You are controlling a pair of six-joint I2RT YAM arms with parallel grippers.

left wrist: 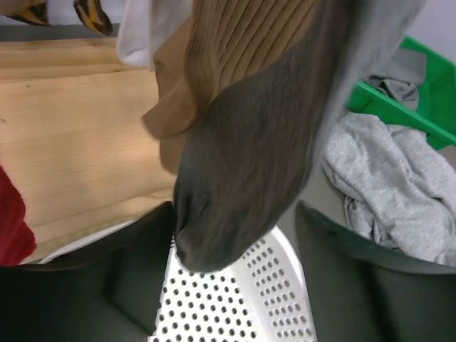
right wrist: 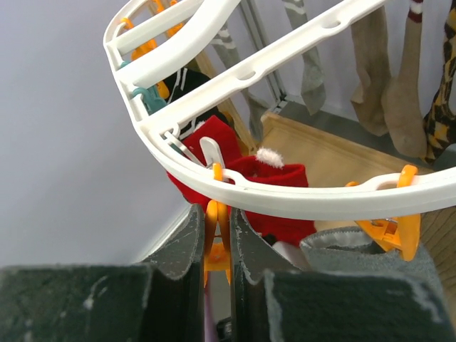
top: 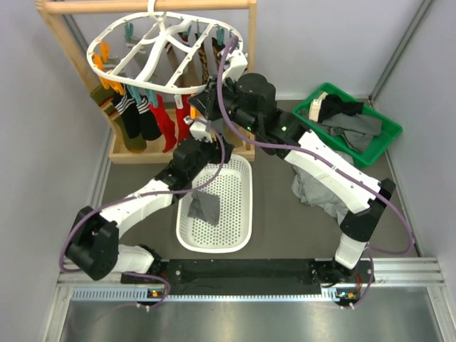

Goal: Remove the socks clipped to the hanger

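Note:
The white oval hanger (top: 164, 53) hangs from a wooden rail, with several socks clipped to it, among them a red sock (top: 165, 121) and a striped black one (top: 146, 117). My right gripper (top: 198, 110) is at the hanger's near rim (right wrist: 285, 192). In the right wrist view it (right wrist: 217, 221) is shut on an orange clip (right wrist: 217, 246), next to the red sock (right wrist: 278, 178). My left gripper (top: 201, 142) is below it and open. The toe of a grey sock (left wrist: 235, 178) hangs between its fingers (left wrist: 107, 285), ungripped.
A white perforated basket (top: 228, 206) lies under the left gripper with a dark grey sock (top: 203, 208) in it. A green bin (top: 385, 128) with garments stands at the right, a grey garment heap (top: 320, 189) beside it. The wooden stand's base (left wrist: 78, 142) is behind.

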